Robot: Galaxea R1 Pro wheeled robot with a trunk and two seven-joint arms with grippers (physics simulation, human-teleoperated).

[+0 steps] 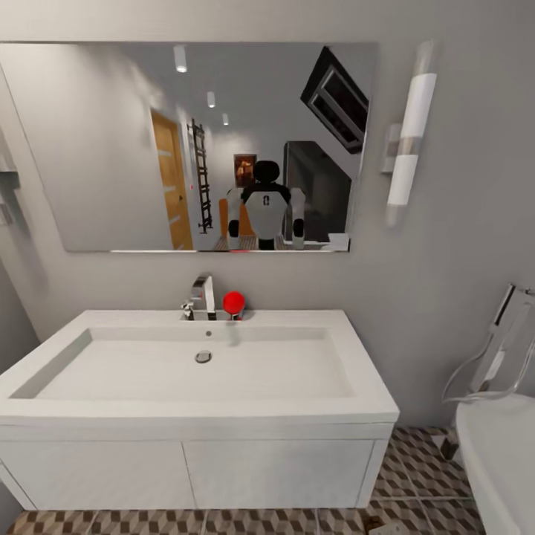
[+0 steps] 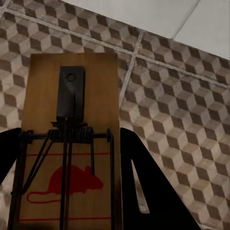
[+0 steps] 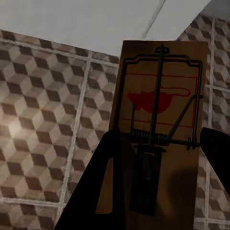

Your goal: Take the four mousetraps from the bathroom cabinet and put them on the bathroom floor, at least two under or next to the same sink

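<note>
We face a white sink (image 1: 200, 371) w/ chrome faucet (image 1: 200, 297) and a red ball-shaped item (image 1: 233, 301) beside it, on a white vanity cabinet (image 1: 193, 472). Above hangs a mirror (image 1: 111, 134) reflecting our robot body, a wooden door and a dark towel ladder. A tube wall light (image 1: 409, 141) sits right of the mirror; a white tub edge (image 1: 498, 453) w/ chrome shower fitting (image 1: 498, 349) is cut off at right.

Left wrist cam: left gripper (image 2: 67, 191) fingers clamped on a mousetrap (image 2: 72, 120), dark fingers flanking both board edges, red mouse print and wire spring visible; board's near end cut off. Below lies the bathroom floor (image 2: 182, 120), cube-pattern tiles, w/ white vanity front at the far edge.

Right wrist cam: right gripper (image 3: 163, 191) fingers likewise clamped on a second mousetrap (image 3: 163, 96), over the same tiles. One finger mostly out of frame. Both traps are held above the floor, near the vanity base.
</note>
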